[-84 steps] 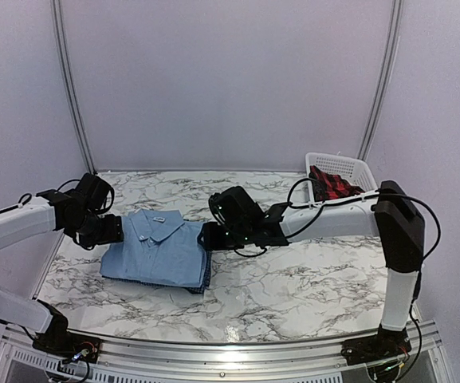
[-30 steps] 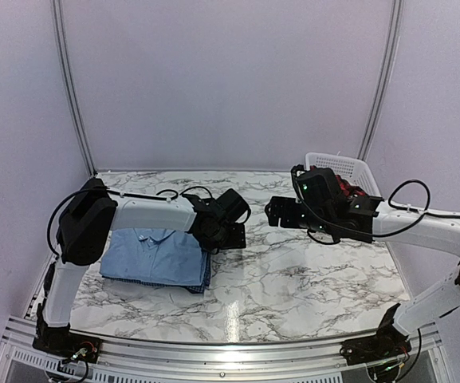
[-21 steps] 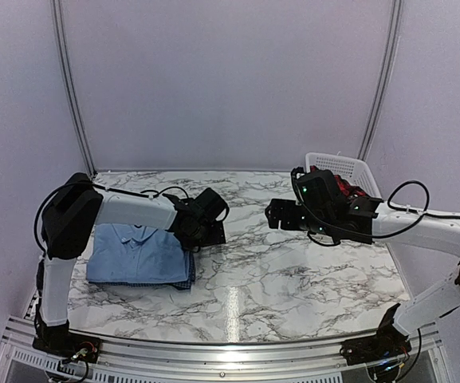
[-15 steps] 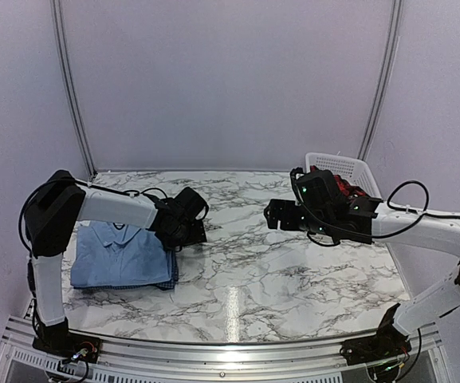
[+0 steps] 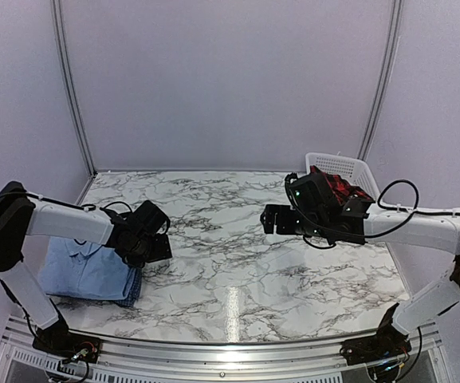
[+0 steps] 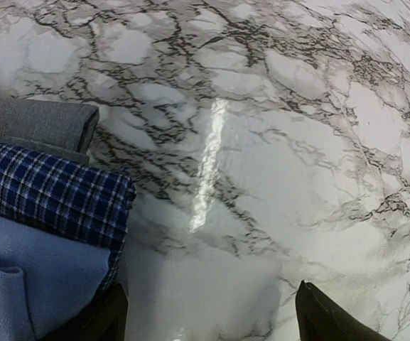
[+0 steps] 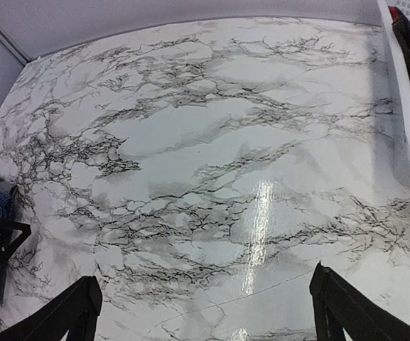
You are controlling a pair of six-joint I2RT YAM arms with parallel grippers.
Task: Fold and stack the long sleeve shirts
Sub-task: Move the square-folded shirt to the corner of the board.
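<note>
Marble-patterned and glossy, the bench [image 5: 237, 271] showed white with dark veins and a streak of reflected light, closed in by plain pale walls [image 5: 230, 80].

Little of the scene was cut off. The folded stack lay at the bench's far left edge, partly behind the left arm in the overhead view. The light blue shirt [image 5: 82, 267] lay on top, soft and matte, collar hardly readable. Under it the checked shirt [image 6: 48, 195] showed only as a rolled fold edge, dark blue with fine white lines. Beyond that edge sat a grey layer [image 6: 45, 122] of cloth; I could not tell which garment it belonged to.

The left pincer [image 6: 208, 298] hung low over bare marble with its fingers spread wide, only their black tips in its own camera. One tip stood just beside the stack's edge; whether it touched, I could not tell.

The right pincer [image 7: 205, 277] hovered above the middle of the bench, well apart from the shirts, fingers likewise spread and gripping nothing.

At the far right corner stood a white lattice basket [image 5: 349, 166] holding a crumpled red-and-black plaid cloth [image 5: 337, 186]. The right arm crossed in front of it.
</note>
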